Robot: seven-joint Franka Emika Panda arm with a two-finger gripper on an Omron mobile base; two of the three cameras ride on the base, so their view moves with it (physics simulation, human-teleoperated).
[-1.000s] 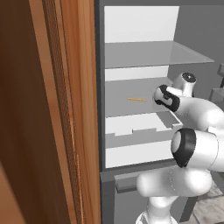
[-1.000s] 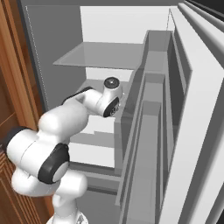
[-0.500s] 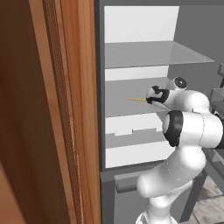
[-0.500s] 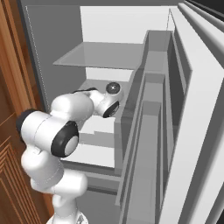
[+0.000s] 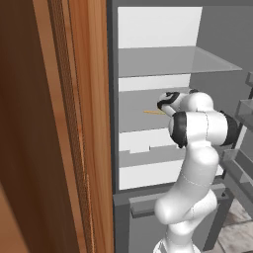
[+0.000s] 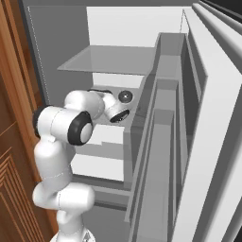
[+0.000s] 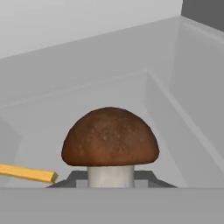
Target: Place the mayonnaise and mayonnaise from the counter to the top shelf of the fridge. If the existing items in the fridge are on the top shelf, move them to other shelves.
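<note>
In the hand view my gripper [image 7: 110, 177] is shut on the white stem of a mushroom [image 7: 109, 138] with a brown cap, one of the existing items. The other, a thin orange-yellow sliver [image 7: 26, 173], lies just to its left. From the left base view my gripper [image 5: 164, 103] reaches into the fridge [image 5: 217, 39] above the second shelf [image 5: 138, 99], close to the sliver [image 5: 154, 112]. The top shelf [image 5: 173, 62], a pale-grey panel, is bare above my hand. The mayonnaise jars and the counter are out of view.
A wooden cabinet side [image 5: 59, 123] stands close on the left. The open fridge door [image 6: 189, 118] with its grey bins hems the arm in on the right. White drawers [image 5: 143, 141] sit below the second shelf.
The hand has moved left and deeper into the fridge over the second shelf, nearer the sliver. The jaws stay shut.
</note>
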